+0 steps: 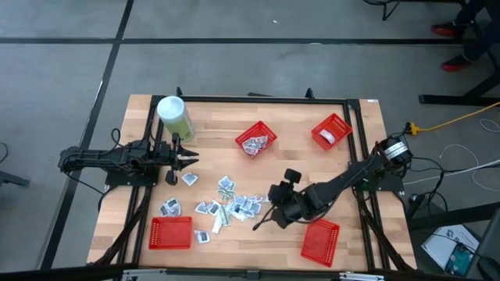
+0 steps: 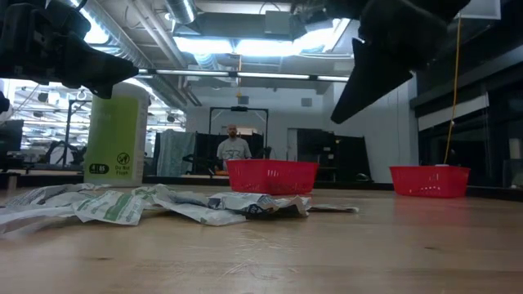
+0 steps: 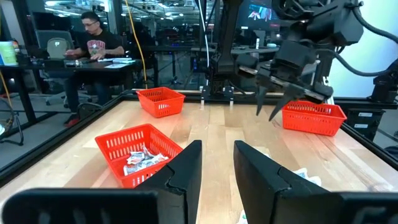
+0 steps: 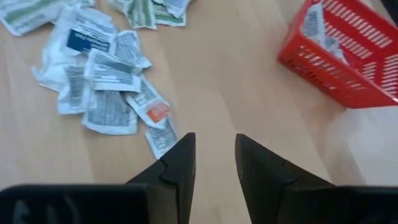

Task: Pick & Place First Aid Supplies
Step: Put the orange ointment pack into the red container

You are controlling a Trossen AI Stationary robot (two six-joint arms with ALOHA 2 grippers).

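Overhead, a wooden bench (image 1: 312, 148) carries four red mesh baskets: one at the far centre (image 1: 256, 139) holding several packets, one at the far right (image 1: 331, 130) with a white item inside, one at the near left (image 1: 170, 232) and one at the near right (image 1: 320, 241). A tall pale-green canister (image 1: 175, 117) with a white lid stands upright at the far left.

The first aid supplies (image 1: 230, 203), small flat white-grey packets with some green or blue marks, lie scattered loose on the bench centre-left, mostly to the right of the near-left basket. One packet (image 1: 190, 179) lies apart, just in front of the left gripper.

The left gripper (image 1: 187, 158) hovers beside the canister with its fingers parted by a narrow gap, holding nothing. The right gripper (image 4: 213, 155) hangs above bare wood at the right edge of the scatter, its fingers likewise narrowly parted and empty; the nearest packet (image 4: 163, 138) lies just beside one fingertip, and whether they touch cannot be told. In the right wrist view a basket with packets (image 4: 354, 56) sits well apart from the pile.

Beyond the bench, a person (image 3: 93, 46) sits at a desk, and another person (image 2: 234, 147) shows in the room behind.
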